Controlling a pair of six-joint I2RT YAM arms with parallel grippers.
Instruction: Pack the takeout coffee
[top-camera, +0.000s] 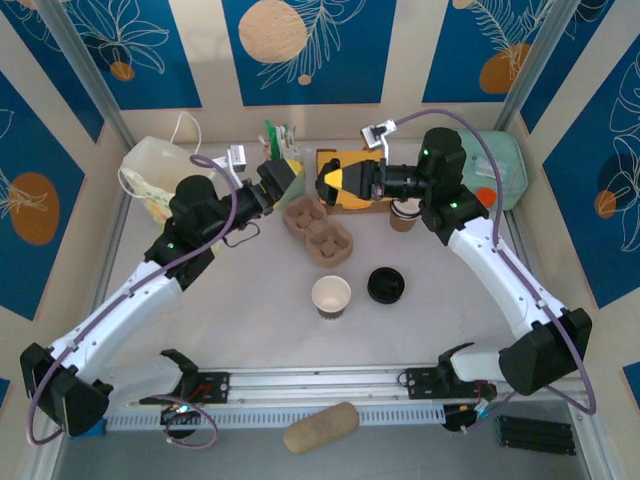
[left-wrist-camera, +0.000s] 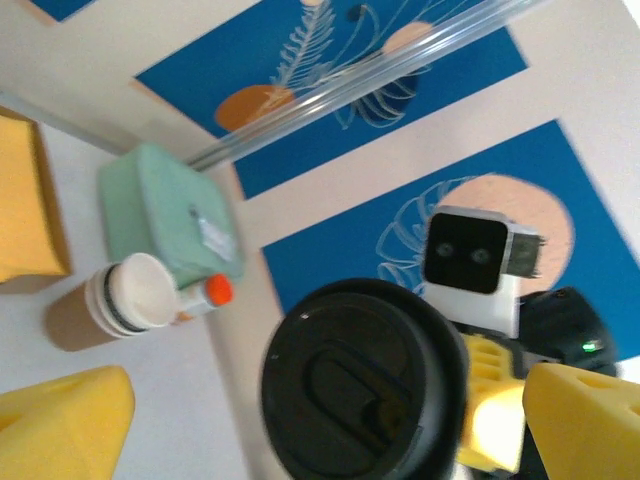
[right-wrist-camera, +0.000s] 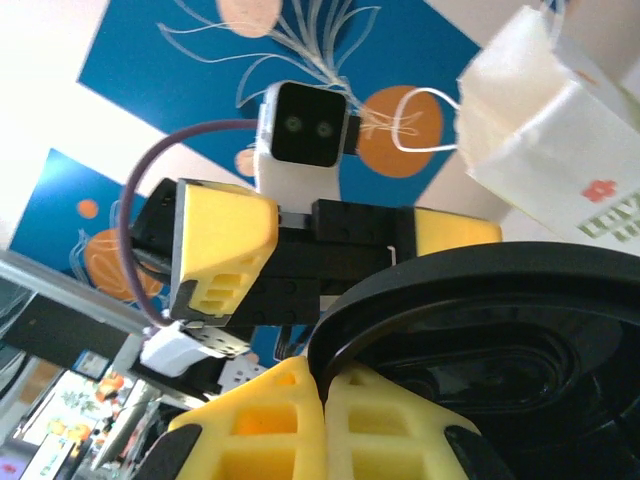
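Top view: takeout coffee cup (top-camera: 331, 296) stands lidless on the surface (top-camera: 250, 300), well apart from left fingers (top-camera: 277, 178) and right fingers (top-camera: 332, 183).
Left wrist: left fingers (left-wrist-camera: 60, 420) spread wide, empty; black lid (left-wrist-camera: 365, 395) between them, untouched.
Right wrist: right fingers (right-wrist-camera: 290, 425) pinched on the lid's rim.
Handling: likely light, thin-walled, crushable; grip mid-wall gently.

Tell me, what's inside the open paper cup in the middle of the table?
The open paper cup shows only its white inside, with no lid. Its near wall covers part of the bottom.
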